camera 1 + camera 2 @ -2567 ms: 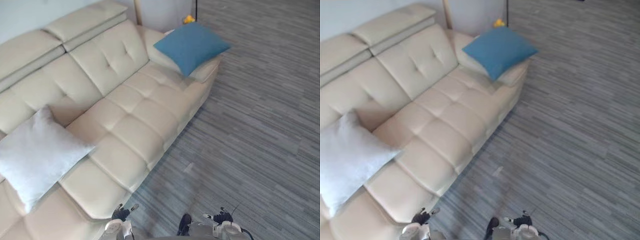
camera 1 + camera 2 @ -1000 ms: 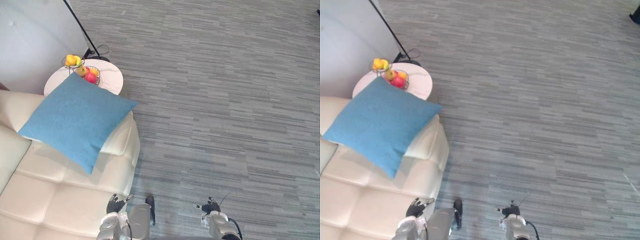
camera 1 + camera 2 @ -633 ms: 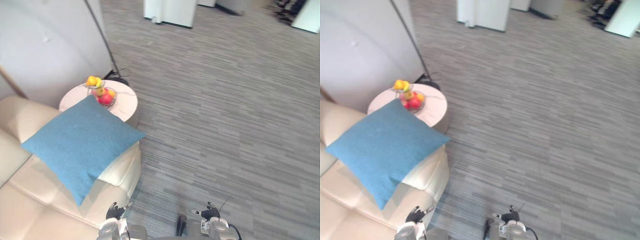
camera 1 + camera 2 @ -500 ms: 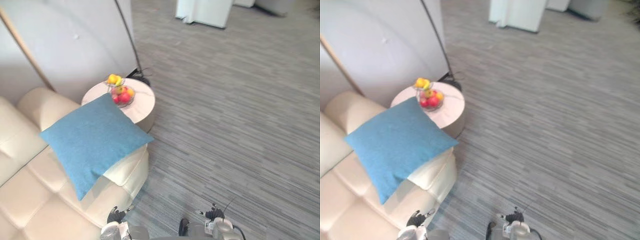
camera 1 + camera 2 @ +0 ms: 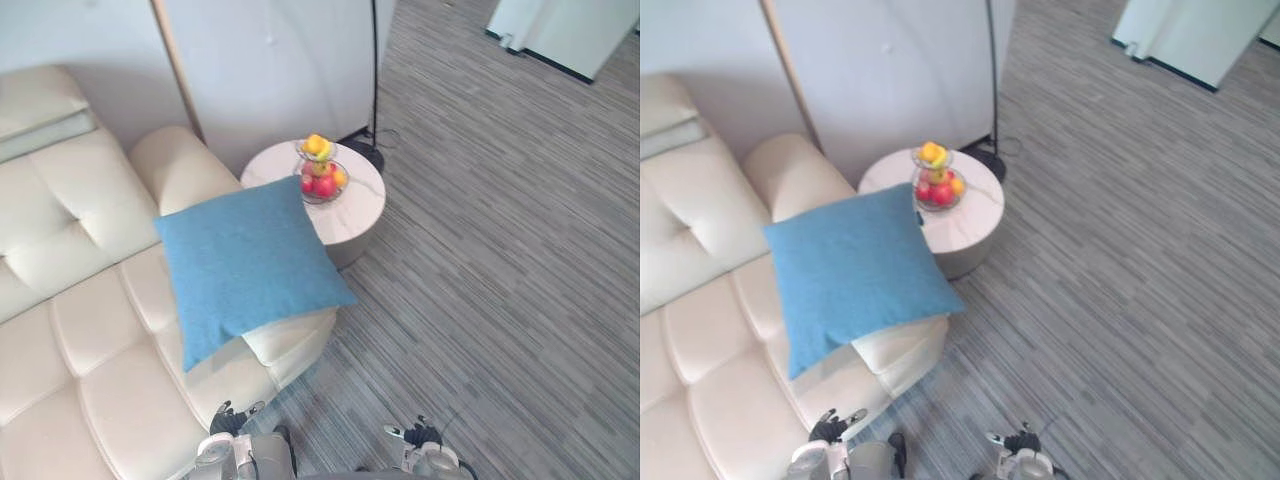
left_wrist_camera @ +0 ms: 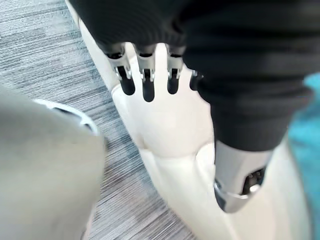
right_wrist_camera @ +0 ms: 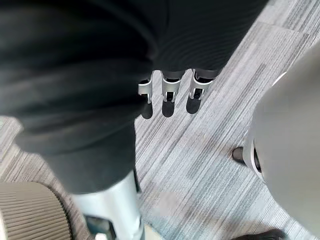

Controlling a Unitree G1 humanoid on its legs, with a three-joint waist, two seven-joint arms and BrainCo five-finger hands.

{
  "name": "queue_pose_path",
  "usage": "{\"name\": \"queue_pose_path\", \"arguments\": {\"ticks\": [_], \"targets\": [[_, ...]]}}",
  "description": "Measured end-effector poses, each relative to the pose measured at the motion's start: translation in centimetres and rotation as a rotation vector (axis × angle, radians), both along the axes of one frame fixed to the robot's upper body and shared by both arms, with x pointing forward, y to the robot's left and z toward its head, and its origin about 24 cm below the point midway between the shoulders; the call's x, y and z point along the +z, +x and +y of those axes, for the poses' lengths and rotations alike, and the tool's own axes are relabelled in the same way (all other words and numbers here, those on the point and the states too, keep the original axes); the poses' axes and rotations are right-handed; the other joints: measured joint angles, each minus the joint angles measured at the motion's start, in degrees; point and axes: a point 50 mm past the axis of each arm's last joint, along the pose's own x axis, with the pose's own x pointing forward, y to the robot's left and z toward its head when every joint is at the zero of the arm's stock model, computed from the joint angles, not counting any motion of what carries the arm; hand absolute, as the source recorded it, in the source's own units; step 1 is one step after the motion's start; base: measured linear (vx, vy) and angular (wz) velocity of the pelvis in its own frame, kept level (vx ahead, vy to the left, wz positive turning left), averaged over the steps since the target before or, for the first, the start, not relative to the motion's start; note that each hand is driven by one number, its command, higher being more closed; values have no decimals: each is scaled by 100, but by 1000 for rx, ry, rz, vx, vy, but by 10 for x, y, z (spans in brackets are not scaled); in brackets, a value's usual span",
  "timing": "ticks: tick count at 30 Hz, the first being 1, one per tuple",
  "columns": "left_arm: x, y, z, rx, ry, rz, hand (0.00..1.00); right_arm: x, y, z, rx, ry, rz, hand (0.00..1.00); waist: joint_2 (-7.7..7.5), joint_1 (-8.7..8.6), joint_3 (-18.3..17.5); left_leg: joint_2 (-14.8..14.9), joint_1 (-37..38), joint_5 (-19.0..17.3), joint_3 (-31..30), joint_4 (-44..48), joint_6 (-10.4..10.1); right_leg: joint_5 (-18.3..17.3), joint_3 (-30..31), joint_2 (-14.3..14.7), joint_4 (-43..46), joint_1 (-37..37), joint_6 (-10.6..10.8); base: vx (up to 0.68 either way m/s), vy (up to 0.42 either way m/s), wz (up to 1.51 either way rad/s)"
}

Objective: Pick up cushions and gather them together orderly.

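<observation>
One plump square blue cushion of woven fabric (image 5: 250, 265) lies tilted on the rounded armrest end of one cream tufted sofa (image 5: 70, 330), apparently leather. Just beside it stands one round white side table (image 5: 355, 215) bearing one wire bowl of red and yellow fruit (image 5: 320, 175), on grey striped carpet (image 5: 520, 260). Left hand (image 6: 147, 75): fingers straight and loose, empty, above the sofa's front edge; right hand (image 7: 169, 97): fingers likewise slack, holding nothing, over the carpet.

1 square blue cushion (image 5: 245, 265) lies tilted across the cream sofa arm (image 5: 288, 338), beyond the left hand (image 5: 232, 418), untouched.
</observation>
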Motion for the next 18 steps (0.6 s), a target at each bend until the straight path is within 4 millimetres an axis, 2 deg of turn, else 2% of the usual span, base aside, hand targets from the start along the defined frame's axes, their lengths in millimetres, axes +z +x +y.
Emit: {"name": "queue_pose_path", "arguments": {"ticks": [2, 3, 5, 7, 9, 10, 11, 12, 13, 14, 15, 16, 17, 18], "targets": [[-1, -4, 1, -3, 3, 14, 0, 1, 2, 0, 11, -5, -7, 0, -16, -12, -10, -105, 291, -3, -211, -267, 51, 92, 73, -330, 1156, -288, -18, 3, 97, 51], [-1, -4, 2, -6, 7, 15, 0, 1, 2, 0, 13, -6, -9, 0, 1, -51, 24, -169, 485, -26, -430, -416, 84, 286, 308, -468, 1970, -604, -182, 78, 35, 81], [-1, -5, 3, -21, 13, 18, 0, 1, 2, 0, 22, -9, -13, 0, -29, -72, 0, -127, 561, -68, -772, -420, 106, -76, 876, -250, 2263, -859, -160, 72, 12, 93], [-1, -3, 3, -19, 13, 12, 0, 1, 3, 0, 24, -8, -17, 0, -20, -81, -3, -91, 582, -73, -1052, -448, 119, -413, 1380, 95, 1937, -1150, -114, 81, -18, 82], [-1, -2, 2, -19, 12, 11, 0, 2, 5, -1, 29, -9, -25, 0, -1, -115, 0, -74, 586, -73, -1303, -446, 119, -489, 1866, 457, 1315, -1303, -62, 170, -88, 63], [-1, -3, 2, -17, 12, 12, 0, 3, 8, -1, 31, -10, -30, 0, 5, -133, -1, -65, 581, -88, -1451, -435, 87, -474, 2206, 674, 902, -1360, -53, 155, -163, 80], [-1, -4, 3, -4, 10, 13, 0, 2, 7, -1, 30, -9, -29, 0, 9, -167, -6, -95, 532, -143, -1648, -379, 3, -363, 2454, 816, 376, -1268, -165, 126, -166, 84], [-1, -4, 4, 4, 9, 14, 0, 2, 6, -1, 28, -8, -25, 0, -1, -171, -11, -130, 536, -174, -1723, -375, -21, -299, 2503, 826, 182, -1224, -232, 158, -216, 96], [-1, -5, 6, 17, 10, 14, 0, 1, 3, 0, 23, -5, -17, 0, -87, -163, -61, -273, 513, -264, -1839, -315, -77, -28, 2528, 733, -269, -1066, -262, 215, -257, 99], [-3, -8, 1, 34, -5, 23, 0, 1, 4, -3, 20, -8, -18, 0, 17, -168, -130, -189, 354, -450, -1762, 42, -148, 111, 2222, 679, -369, -951, -197, 225, -244, 110], [-3, -9, -2, 45, -16, 21, 0, 2, 3, -7, 17, -19, -14, 0, 100, -178, -193, -56, 160, -468, -1491, 279, -168, 77, 2030, 686, -476, -913, -222, 252, -209, 125], [-5, -9, -12, 61, -44, 20, 0, 3, 3, -16, 19, -43, -12, 0, 380, -265, -248, 169, -73, -595, -1180, 666, -295, 69, 1718, 781, -572, -779, -230, 247, -135, 114], [-5, -9, -16, 66, -55, 17, 0, 4, 6, -17, 22, -48, -16, 0, 511, -266, -216, 304, -136, -636, -947, 837, -346, 70, 1546, 835, -634, -649, -231, 236, -127, 97], [-6, -11, -16, 68, -56, 22, 0, 3, 7, -16, 23, -43, -17, 0, 525, -258, -222, 376, -143, -629, -758, 894, -355, 70, 1489, 852, -646, -591, -231, 179, -105, 60]]}}
